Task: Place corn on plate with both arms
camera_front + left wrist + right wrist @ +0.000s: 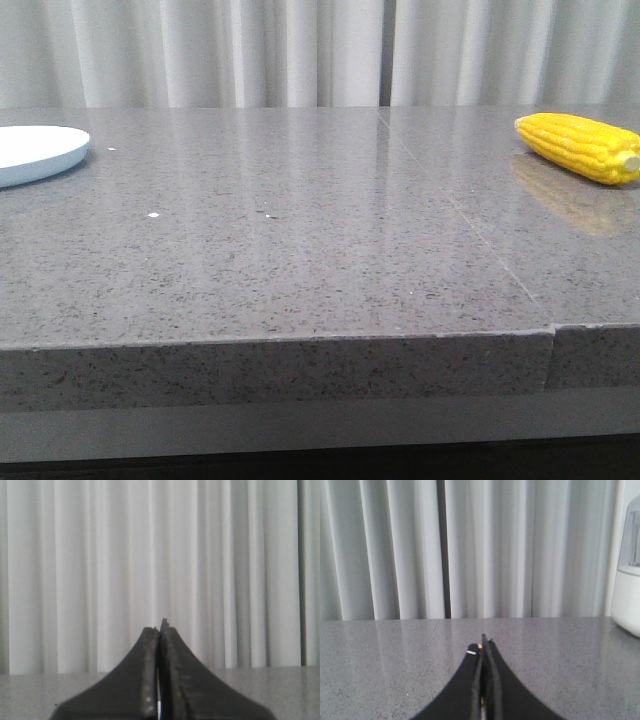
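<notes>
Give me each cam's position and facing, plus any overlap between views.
Front: sits low at the table's near edge, faces forward over the table to the curtain; plate far left, corn far right; no arm shows.
Left wrist: on the left arm, faces the curtain; only the shut left hand shows.
Right wrist: on the right arm, faces tabletop and curtain; shut right hand, white object at one edge.
Shared: all three see table and curtain.
</notes>
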`<act>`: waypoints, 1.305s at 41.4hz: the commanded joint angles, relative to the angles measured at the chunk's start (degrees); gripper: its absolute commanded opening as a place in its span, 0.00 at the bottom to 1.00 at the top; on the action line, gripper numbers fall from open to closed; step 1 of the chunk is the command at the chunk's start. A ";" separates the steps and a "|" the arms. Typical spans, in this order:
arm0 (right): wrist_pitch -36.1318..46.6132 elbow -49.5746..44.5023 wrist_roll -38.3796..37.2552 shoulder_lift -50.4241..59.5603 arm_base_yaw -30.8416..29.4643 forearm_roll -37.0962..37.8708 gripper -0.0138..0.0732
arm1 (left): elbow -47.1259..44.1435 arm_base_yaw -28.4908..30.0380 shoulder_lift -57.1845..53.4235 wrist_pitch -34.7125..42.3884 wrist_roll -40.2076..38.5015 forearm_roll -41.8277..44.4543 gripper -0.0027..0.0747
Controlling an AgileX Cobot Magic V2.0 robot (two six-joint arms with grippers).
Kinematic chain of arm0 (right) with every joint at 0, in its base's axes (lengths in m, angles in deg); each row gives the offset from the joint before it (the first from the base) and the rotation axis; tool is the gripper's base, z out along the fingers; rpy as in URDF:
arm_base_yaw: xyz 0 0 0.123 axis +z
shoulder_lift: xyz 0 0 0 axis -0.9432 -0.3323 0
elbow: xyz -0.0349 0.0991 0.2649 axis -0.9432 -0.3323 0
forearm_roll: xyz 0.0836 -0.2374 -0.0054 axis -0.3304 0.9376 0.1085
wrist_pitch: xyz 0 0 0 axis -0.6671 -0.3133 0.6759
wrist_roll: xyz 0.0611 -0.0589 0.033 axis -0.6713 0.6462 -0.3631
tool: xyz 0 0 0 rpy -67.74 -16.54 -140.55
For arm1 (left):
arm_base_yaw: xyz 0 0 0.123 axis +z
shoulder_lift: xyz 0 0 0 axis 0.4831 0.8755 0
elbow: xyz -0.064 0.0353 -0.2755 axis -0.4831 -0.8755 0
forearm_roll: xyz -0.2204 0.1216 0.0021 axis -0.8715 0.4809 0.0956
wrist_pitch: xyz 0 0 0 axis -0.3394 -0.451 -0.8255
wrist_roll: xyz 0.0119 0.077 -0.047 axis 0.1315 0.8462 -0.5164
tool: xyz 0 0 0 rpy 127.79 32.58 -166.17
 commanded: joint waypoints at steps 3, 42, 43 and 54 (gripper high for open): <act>-2.94 10.40 0.19 -8.14 -0.05 0.59 0.02 | 10.98 0.09 6.75 -4.46 -0.47 -0.53 0.01; -19.68 20.51 0.89 -36.16 -0.05 0.59 0.13 | 17.91 0.09 27.04 -22.33 -0.47 -0.17 0.08; -19.68 20.51 1.02 -36.23 -0.05 0.59 0.18 | 17.91 0.09 27.04 -22.47 -0.47 -0.17 0.11; -21.10 20.51 2.36 -36.44 -0.05 0.59 0.71 | 17.91 0.09 27.04 -22.85 -0.47 0.39 0.73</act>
